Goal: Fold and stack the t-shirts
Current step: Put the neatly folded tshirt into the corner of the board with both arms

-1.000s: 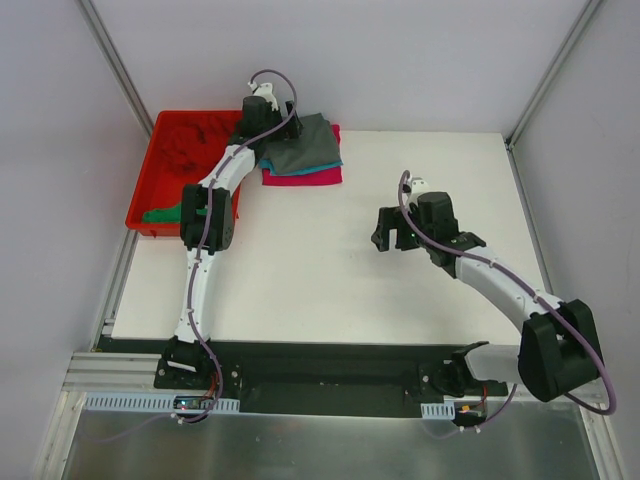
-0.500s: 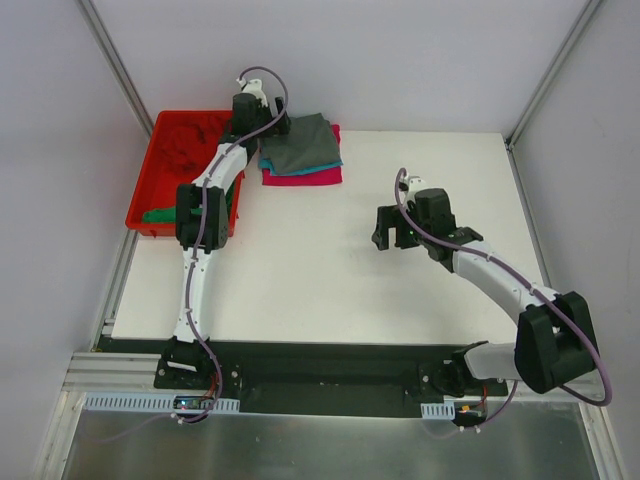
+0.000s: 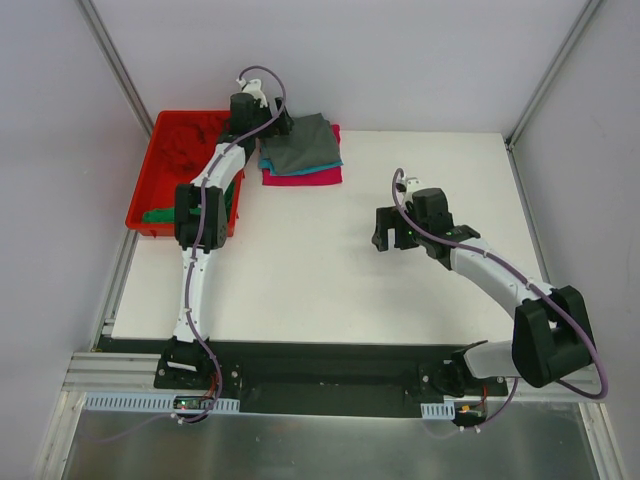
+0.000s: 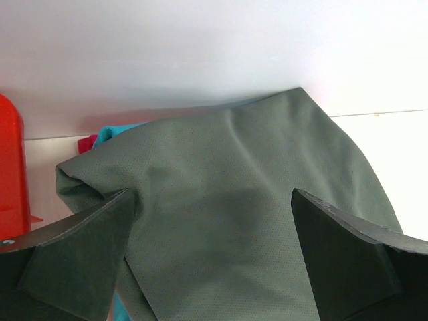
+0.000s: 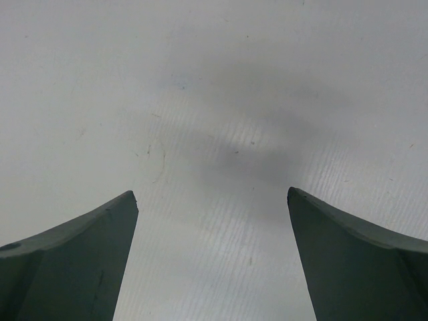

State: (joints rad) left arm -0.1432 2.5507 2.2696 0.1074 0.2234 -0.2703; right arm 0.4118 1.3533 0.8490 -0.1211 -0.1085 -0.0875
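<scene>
At the table's back left lies a folded stack of t-shirts: dark grey [image 3: 302, 143] on top, teal [image 3: 272, 167] under it, magenta [image 3: 310, 177] at the bottom. My left gripper [image 3: 274, 128] hovers open at the stack's left edge. In the left wrist view its open jaws [image 4: 210, 194] frame the dark grey shirt [image 4: 227, 221] without pinching it, with teal [image 4: 117, 132] and magenta [image 4: 85, 142] edges peeking out at the left. A green shirt [image 3: 160, 213] and a crumpled red shirt [image 3: 185, 140] lie in the bin. My right gripper [image 3: 390, 228] stands open over bare table [image 5: 214, 100], holding nothing.
The rigid red bin [image 3: 140, 205] sits at the table's left edge, right beside the stack; its wall [image 4: 12, 167] shows in the left wrist view. White walls close off the back and sides. The left arm's elbow [image 3: 200, 212] hangs over the bin's right rim.
The left gripper has shifted slightly left, off the stack toward the bin. The right gripper has barely moved. Both stay open.
</scene>
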